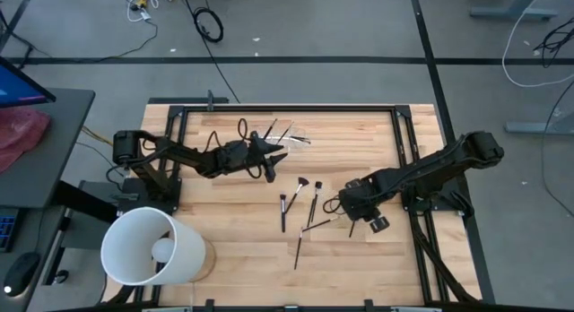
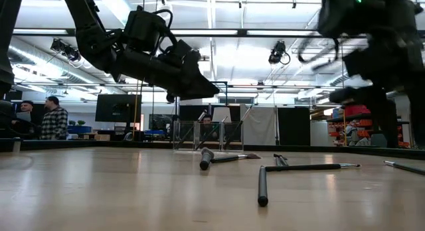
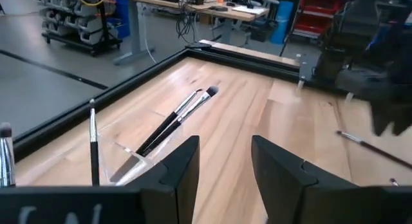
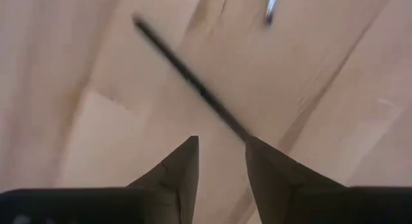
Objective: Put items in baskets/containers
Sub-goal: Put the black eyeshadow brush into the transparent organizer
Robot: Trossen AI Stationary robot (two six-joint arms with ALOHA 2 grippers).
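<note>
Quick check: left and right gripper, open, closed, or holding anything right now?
Left gripper: open, holding nothing, beside the clear holder.
Right gripper: open, holding nothing, just above a brush on the table.

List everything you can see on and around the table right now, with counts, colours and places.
Thin dark-handled makeup brushes lying loose: about five, black with silvery ferrules, table centre.
Brushes standing in the holder: several, exact count unclear, dark and silvery, far middle of the table.
Small clear plastic holder: one, see-through, far middle.
Large white cylindrical bucket: one, standing upright at the near left corner.
Light wooden table with black frame: one.
People: a few, in the room beyond.
Left gripper: open, empty, above the table beside the holder.
Right gripper: open, low over a loose brush.
</note>
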